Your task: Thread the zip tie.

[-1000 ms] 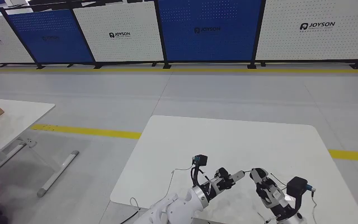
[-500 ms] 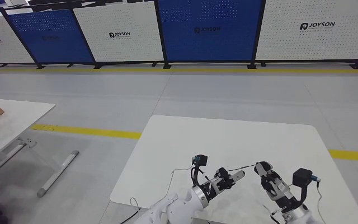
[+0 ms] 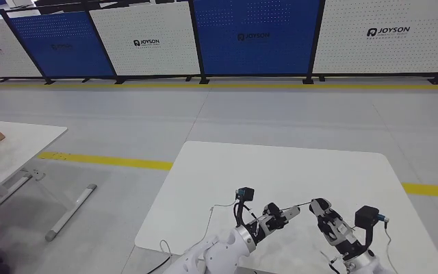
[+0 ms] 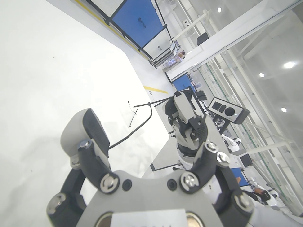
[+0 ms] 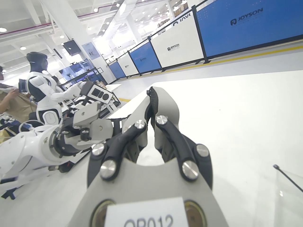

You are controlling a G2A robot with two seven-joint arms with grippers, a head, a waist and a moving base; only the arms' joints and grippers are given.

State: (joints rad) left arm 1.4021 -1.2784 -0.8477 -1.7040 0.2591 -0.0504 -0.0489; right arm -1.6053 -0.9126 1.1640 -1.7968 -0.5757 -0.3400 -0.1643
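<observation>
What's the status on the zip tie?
Left gripper open. Right gripper shut on zip tie, held over table; strap's far end by left finger. Nothing in the way.

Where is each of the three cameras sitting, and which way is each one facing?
Top view: above the arms, looking down and forward over the white table to the fence panels; left gripper and right gripper at the near edge.
Left wrist view: on the left wrist, facing past its open fingers toward the right gripper holding the zip tie.
Right wrist view: on the right wrist, facing past its shut fingers toward the left gripper.
Shared: each wrist view shows the other gripper.
</observation>
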